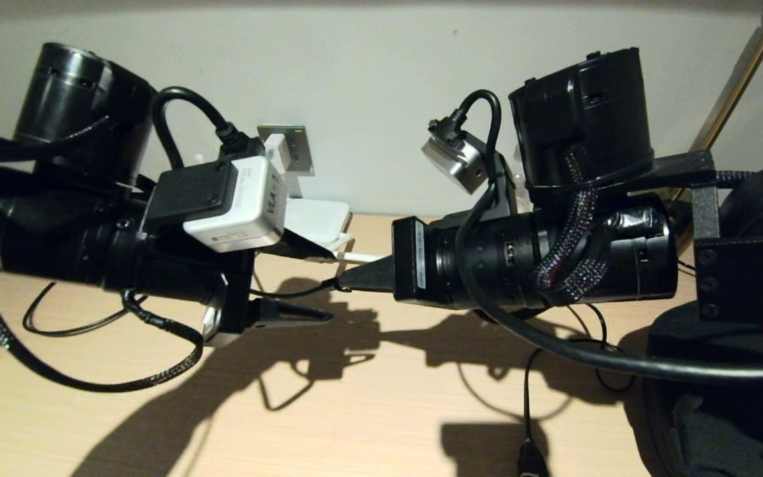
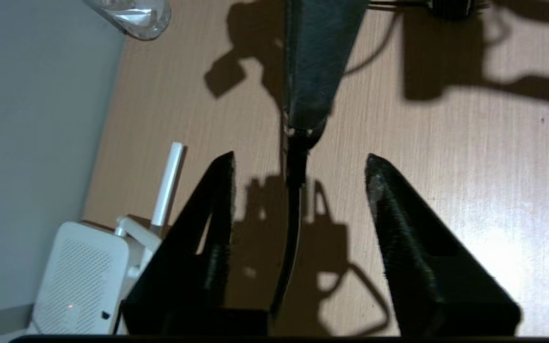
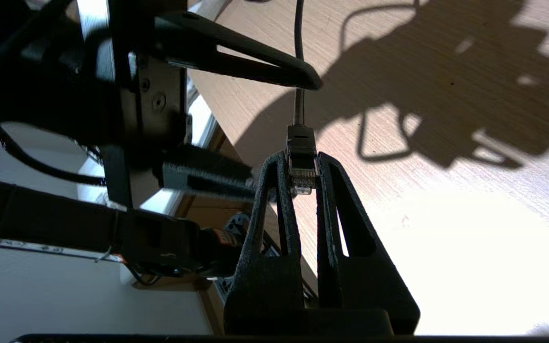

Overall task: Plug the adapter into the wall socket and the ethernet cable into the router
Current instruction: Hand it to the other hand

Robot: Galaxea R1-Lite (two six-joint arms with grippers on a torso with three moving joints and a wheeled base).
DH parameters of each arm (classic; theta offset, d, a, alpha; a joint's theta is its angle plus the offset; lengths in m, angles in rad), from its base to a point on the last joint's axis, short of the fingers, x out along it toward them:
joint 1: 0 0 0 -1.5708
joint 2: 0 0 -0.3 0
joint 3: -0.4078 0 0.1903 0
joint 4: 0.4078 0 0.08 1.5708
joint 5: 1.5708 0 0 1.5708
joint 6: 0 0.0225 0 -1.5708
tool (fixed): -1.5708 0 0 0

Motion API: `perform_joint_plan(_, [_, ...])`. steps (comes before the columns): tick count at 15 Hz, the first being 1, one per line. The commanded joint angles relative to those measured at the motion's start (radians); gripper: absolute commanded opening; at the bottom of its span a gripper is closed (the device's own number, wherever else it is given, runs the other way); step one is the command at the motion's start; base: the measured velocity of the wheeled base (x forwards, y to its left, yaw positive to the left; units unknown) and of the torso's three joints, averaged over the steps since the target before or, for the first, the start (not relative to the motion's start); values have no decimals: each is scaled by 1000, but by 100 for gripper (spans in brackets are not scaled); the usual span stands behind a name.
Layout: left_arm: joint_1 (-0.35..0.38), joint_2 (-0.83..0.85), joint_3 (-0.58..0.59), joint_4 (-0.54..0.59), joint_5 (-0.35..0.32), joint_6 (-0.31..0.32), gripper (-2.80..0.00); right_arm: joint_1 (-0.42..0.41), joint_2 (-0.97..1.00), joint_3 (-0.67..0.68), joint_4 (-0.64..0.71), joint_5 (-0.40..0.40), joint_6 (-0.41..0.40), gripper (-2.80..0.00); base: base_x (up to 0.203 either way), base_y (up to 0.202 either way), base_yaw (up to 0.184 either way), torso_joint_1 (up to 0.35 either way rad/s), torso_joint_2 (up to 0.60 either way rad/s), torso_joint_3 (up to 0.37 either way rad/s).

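Note:
My right gripper [image 1: 344,283] points left above the desk, shut on the clear plug of the ethernet cable [image 3: 301,166]; the plug's contact end faces back toward my wrist between the fingers [image 3: 274,190]. Its black cable [image 2: 292,228] runs on between the spread fingers [image 2: 224,190] of my open left gripper [image 2: 298,159], which faces the right gripper [image 2: 309,121] tip to tip. The white router [image 2: 81,281] with its antenna [image 2: 169,178] lies by the wall, behind the left gripper [image 1: 330,285]. A small white adapter [image 1: 279,151] sits against the grey wall socket [image 1: 299,149], partly hidden by my left wrist.
The ethernet cable loops on the wooden desk [image 1: 355,411] at the left [image 1: 57,328]. A thinner black cord with an inline piece [image 1: 531,457] lies near the front. A clear container [image 2: 136,16] stands by the wall, and a brass pole [image 1: 739,83] rises at the right.

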State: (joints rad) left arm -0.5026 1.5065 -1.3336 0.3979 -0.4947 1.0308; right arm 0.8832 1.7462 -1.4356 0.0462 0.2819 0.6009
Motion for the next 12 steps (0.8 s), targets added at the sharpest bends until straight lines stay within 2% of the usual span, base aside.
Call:
perform_joint_plan(1, [-1, -16, -1, -1, 0, 10, 0, 0, -8, -3, 1, 2, 23, -280, 0, 0, 0, 0, 0, 0])
perform_joint_plan(2, [-1, -34, 0, -4, 8, 23, 0, 0, -21, -3, 2, 2, 43, -280, 0, 0, 0, 0, 0, 0])
perform_joint_plan(4, [0, -83, 8, -5, 29, 89, 0, 0, -36, -7, 6, 8, 139, -280, 0, 0, 0, 0, 0, 0])
perform_joint_plan(6, [1, -158, 53, -42, 42, 119, 0, 0, -34, -37, 8, 14, 300, -280, 0, 0, 0, 0, 0, 0])
perform_joint_plan(7, [2, -199, 105, -96, 45, 120, 0, 0, -31, -61, 8, 31, 392, -280, 0, 0, 0, 0, 0, 0])
perform_joint_plan(10, [3, -319, 256, -283, 46, 117, 0, 0, -21, -137, 16, 157, 659, -280, 0, 0, 0, 0, 0, 0])
perform_joint_plan(12, [2, -360, 293, -361, 45, 120, 0, 0, -2, -208, 24, 196, 810, -280, 0, 0, 0, 0, 0, 0])
